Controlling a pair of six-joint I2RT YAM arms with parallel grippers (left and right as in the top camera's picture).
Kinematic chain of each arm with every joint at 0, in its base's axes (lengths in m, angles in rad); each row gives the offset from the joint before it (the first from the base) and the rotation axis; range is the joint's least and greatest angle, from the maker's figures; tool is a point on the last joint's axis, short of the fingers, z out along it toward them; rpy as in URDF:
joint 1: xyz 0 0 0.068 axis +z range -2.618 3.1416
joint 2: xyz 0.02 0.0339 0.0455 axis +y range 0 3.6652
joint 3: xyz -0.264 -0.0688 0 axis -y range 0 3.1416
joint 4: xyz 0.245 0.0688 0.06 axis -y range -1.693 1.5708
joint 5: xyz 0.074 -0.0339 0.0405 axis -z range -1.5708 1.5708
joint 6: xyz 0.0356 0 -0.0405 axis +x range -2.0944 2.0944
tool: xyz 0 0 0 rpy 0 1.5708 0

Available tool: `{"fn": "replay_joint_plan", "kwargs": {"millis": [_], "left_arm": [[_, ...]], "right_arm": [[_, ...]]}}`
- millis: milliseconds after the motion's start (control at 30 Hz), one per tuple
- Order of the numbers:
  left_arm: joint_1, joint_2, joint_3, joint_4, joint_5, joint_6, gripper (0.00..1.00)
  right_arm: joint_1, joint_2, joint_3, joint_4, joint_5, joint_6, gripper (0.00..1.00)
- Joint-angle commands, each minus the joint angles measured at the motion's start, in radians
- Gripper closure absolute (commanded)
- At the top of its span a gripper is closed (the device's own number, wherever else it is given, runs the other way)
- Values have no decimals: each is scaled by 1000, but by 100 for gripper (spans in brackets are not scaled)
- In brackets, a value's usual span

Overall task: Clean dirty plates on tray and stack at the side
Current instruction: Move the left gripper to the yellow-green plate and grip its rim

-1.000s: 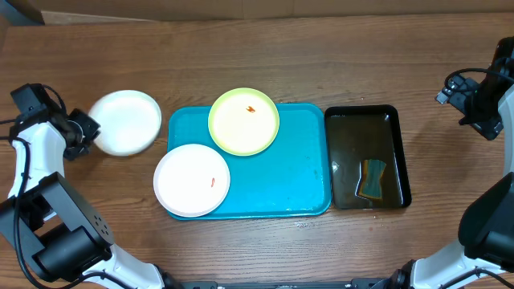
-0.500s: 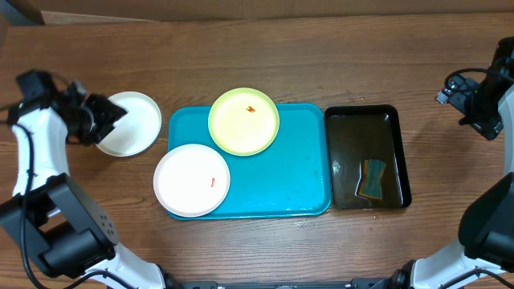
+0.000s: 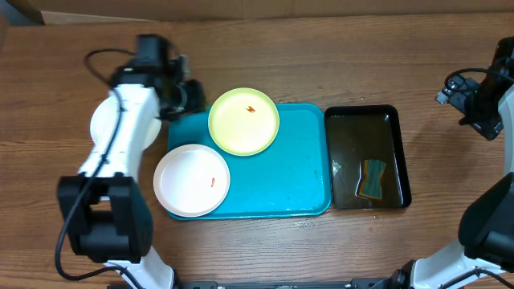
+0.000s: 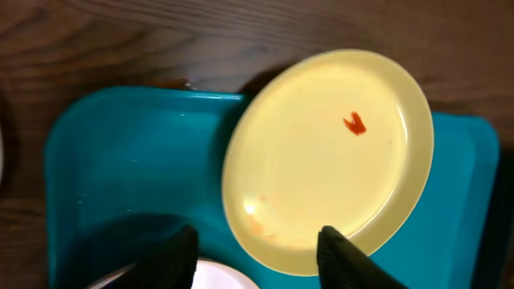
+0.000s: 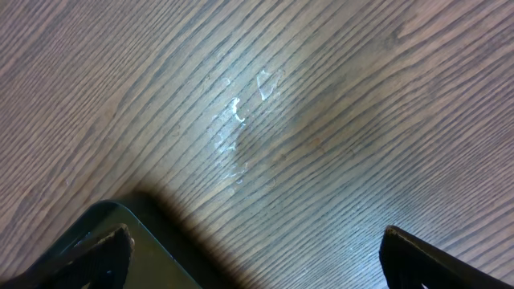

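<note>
On the wooden table [image 3: 321, 48], one white plate [image 3: 96, 135] lies left of the single turquoise tray [image 3: 297, 177] holding a smeared white plate [image 3: 191, 180] and a yellow-green plate [image 3: 243, 121], left gripper [image 4: 257, 234] parted above; one black tray [image 3: 401, 136]; right gripper [image 5: 255, 237] spread wide.

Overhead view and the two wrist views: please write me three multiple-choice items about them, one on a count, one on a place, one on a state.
1. How many plates rest on the turquoise tray?
A. one
B. two
C. three

2. Where does the sponge lie?
A. on the turquoise tray
B. in the black tray
C. on a plate

3. How is the right gripper?
A. shut on a plate
B. shut on the sponge
C. open and empty

Key:
1 B: the yellow-green plate and the smeared white plate are on it, while the third plate lies on the table beside it.
2 B: it shows inside the black rim.
3 C: its jaws stand wide apart over the bare table.
</note>
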Motion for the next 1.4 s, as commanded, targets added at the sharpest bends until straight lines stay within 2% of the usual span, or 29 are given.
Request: {"fn": "replay_joint_plan", "kwargs": {"millis": [0,133,233,333,1033,1367], "left_arm": [[-69,-25,-4,1,-167,-33,52],[-128,-25,-29,5,-213,-72,52],[-142,-25,-49,18,-216,-75,61],[-142,-24,-80,34,-258,-134,63],[-140,-23,-346,336,-261,-152,69],[-140,-13,-375,367,-261,-171,79]], "right_arm": [[3,6,-1,4,7,6,0],[3,6,-1,4,7,6,0],[3,6,-1,4,7,6,0],[3,6,-1,4,7,6,0],[3,6,-1,4,7,6,0],[3,6,-1,4,7,6,0]]}}
